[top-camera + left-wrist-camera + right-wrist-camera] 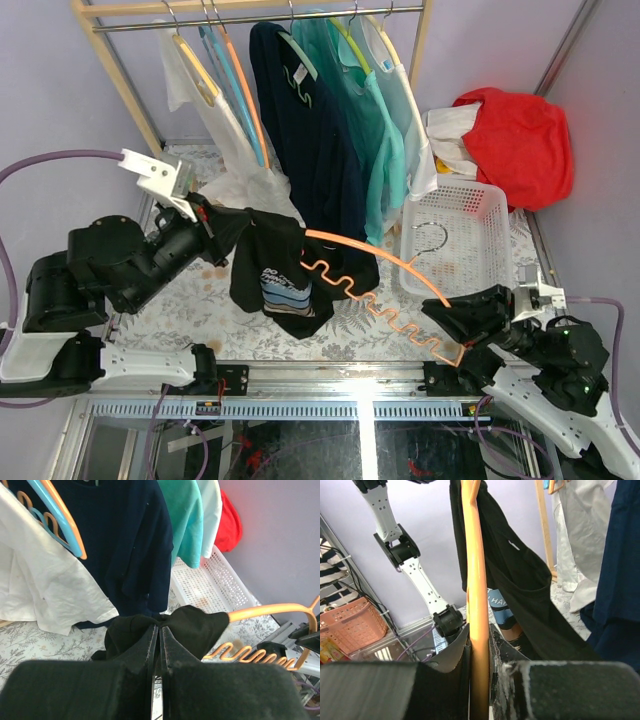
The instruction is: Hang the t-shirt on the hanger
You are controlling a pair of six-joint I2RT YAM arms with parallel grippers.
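The black t-shirt (282, 272) with a blue and white chest graphic hangs above the table, held up at its left shoulder by my left gripper (212, 222), which is shut on the fabric (185, 625). The orange hanger (385, 272) with a wavy lower bar has its left arm inside the shirt; its right end is clamped in my right gripper (455, 335). In the right wrist view the orange bar (479, 605) runs up between the shut fingers into the shirt (520, 580). Its silver hook (432, 238) lies over the basket.
A wooden clothes rack (260, 12) at the back holds a white shirt (215, 120), a navy shirt (310, 130), teal shirts (375, 130) and blue, orange and yellow hangers. A white basket (460, 235) stands at the right, red cloth (515, 140) behind it.
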